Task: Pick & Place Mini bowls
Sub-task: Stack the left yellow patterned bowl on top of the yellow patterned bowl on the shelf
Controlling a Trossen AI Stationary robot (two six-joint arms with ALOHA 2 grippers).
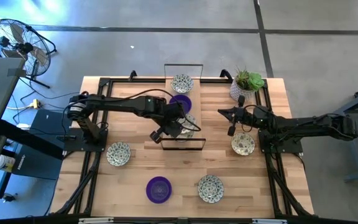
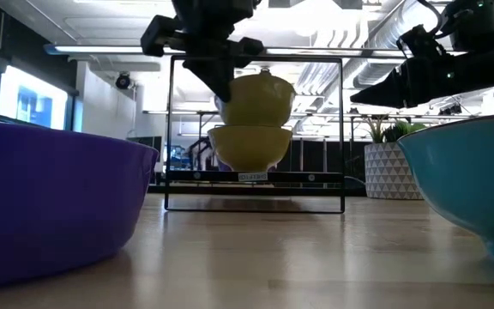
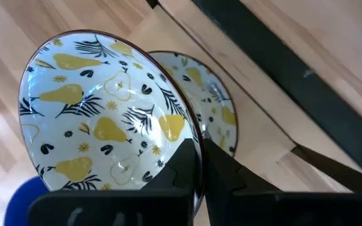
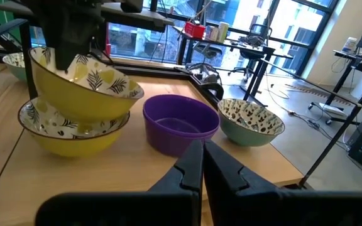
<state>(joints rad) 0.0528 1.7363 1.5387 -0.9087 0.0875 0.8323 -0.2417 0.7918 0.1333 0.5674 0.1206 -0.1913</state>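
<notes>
Glazed, slippery pear-patterned bowl [image 3: 102, 119] pinched by its rim in my left gripper [image 3: 197, 160], directly above another bowl [image 3: 215, 113]; fragile

A yellow pear-patterned mini bowl [image 3: 105, 119] hangs tilted by its rim in the left tool [image 3: 197, 164], directly over a matching bowl [image 4: 74, 129] resting on the surface. Just beyond it sits a purple bowl [image 4: 180, 122], then a speckled teal one [image 4: 251, 121].
</notes>
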